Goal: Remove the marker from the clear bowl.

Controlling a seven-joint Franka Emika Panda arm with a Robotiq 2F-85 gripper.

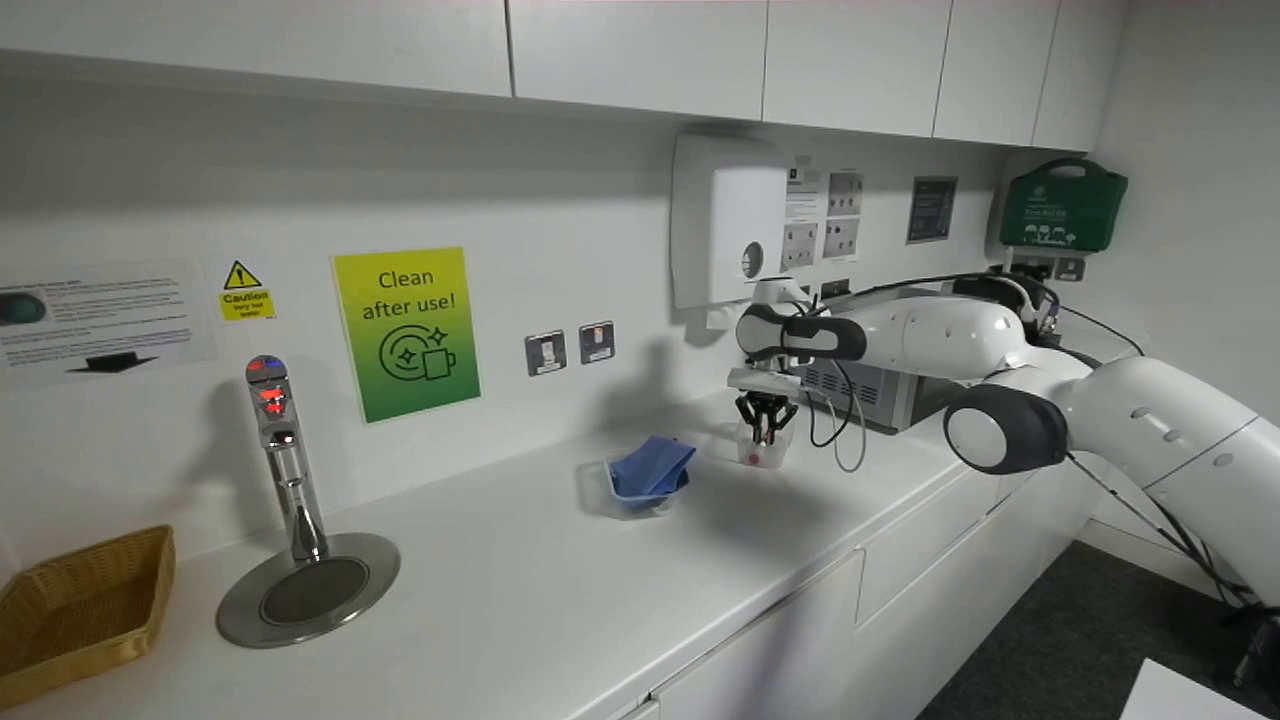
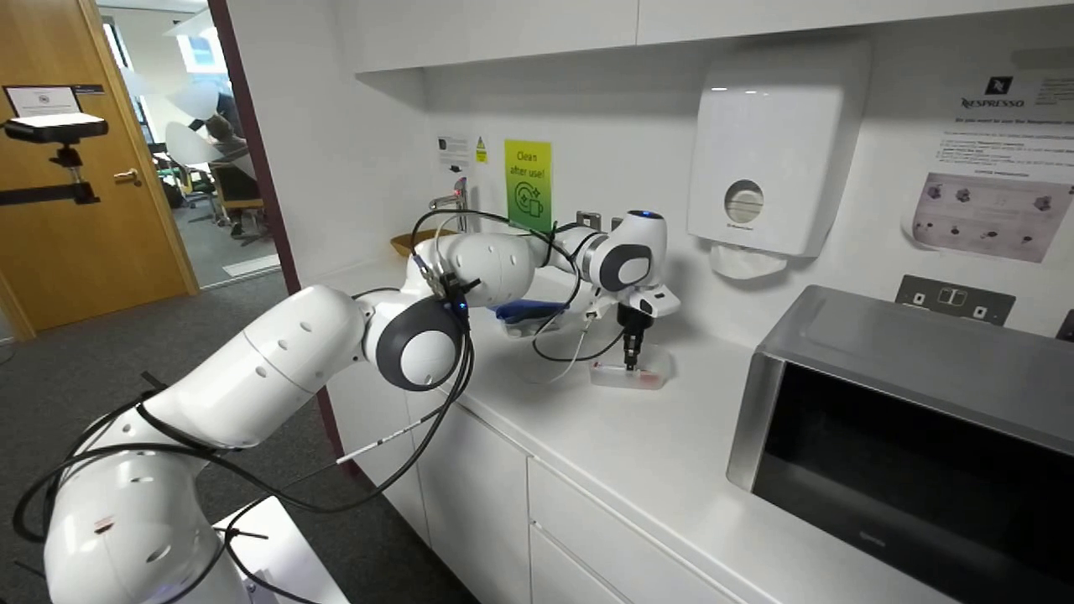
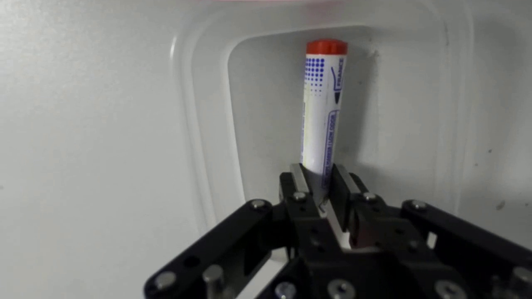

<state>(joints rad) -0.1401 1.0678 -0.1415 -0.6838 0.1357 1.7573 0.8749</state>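
The marker (image 3: 322, 108) is white with blue print and a red end. In the wrist view it lies lengthwise inside the clear bowl (image 3: 208, 137), with its red end towards the top. My gripper (image 3: 319, 176) is down in the bowl with a finger on each side of the marker's body, closed on it. The near part of the marker is hidden between the fingers. In both exterior views the gripper (image 1: 763, 436) (image 2: 631, 366) points down into the bowl (image 1: 746, 448) (image 2: 611, 382). The marker shows only as reddish spots through the bowl's wall.
A blue folded cloth (image 1: 652, 466) sits in another clear container beside the bowl. A microwave (image 2: 914, 419) stands on the counter on the bowl's other side. A towel dispenser (image 1: 728, 220) hangs on the wall close behind the arm. A tap (image 1: 290, 470) and basket (image 1: 90, 610) stand farther along.
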